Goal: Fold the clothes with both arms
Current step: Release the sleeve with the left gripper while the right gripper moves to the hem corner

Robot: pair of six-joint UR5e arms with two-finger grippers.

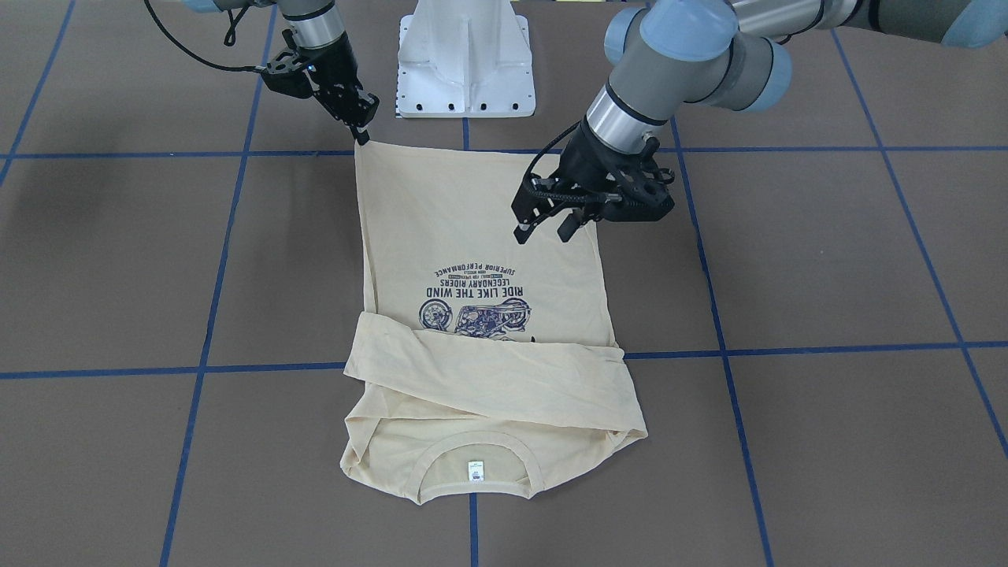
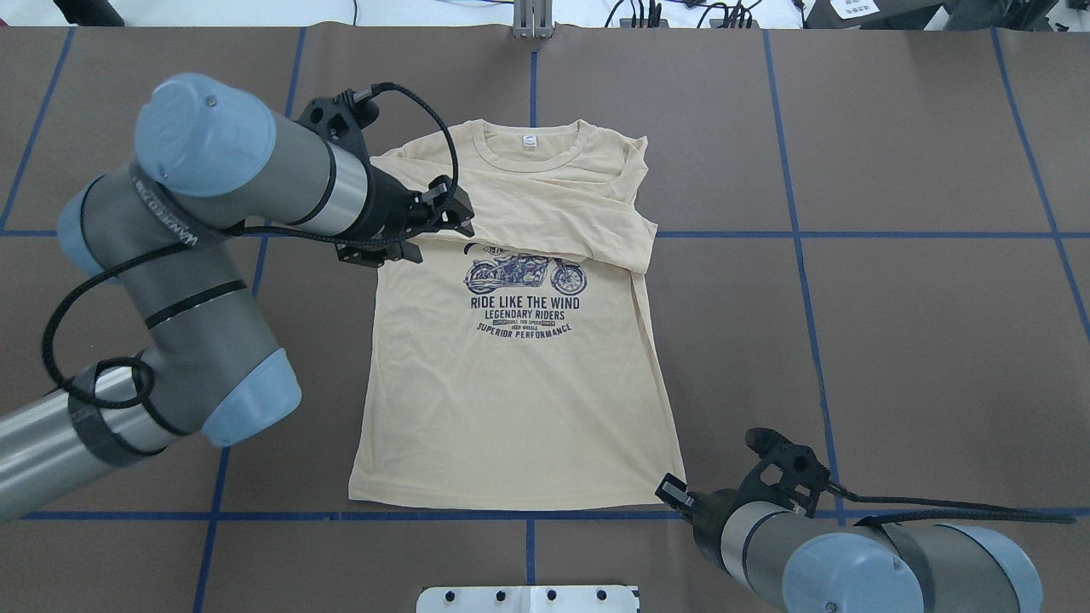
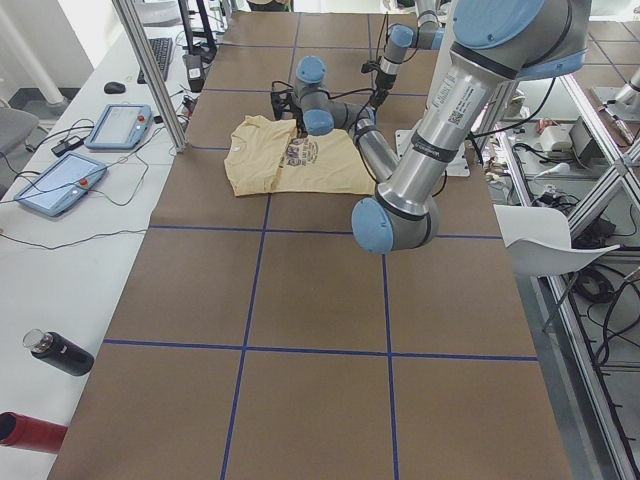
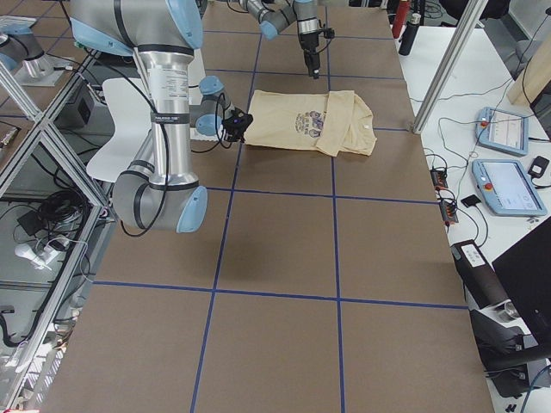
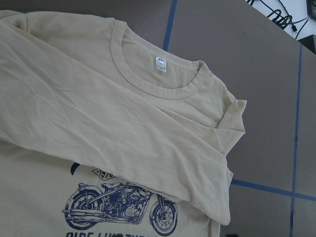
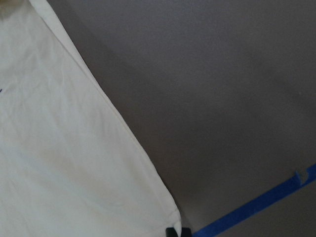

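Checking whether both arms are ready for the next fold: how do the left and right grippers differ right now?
The left gripper has its jaws open; the right gripper has them closed. The left gripper hovers above the T-shirt, gripping nothing; the right gripper sits low at a hem corner, apparently pinching it. Both point fairly steeply down. Both are black two-finger grippers at the same shirt.
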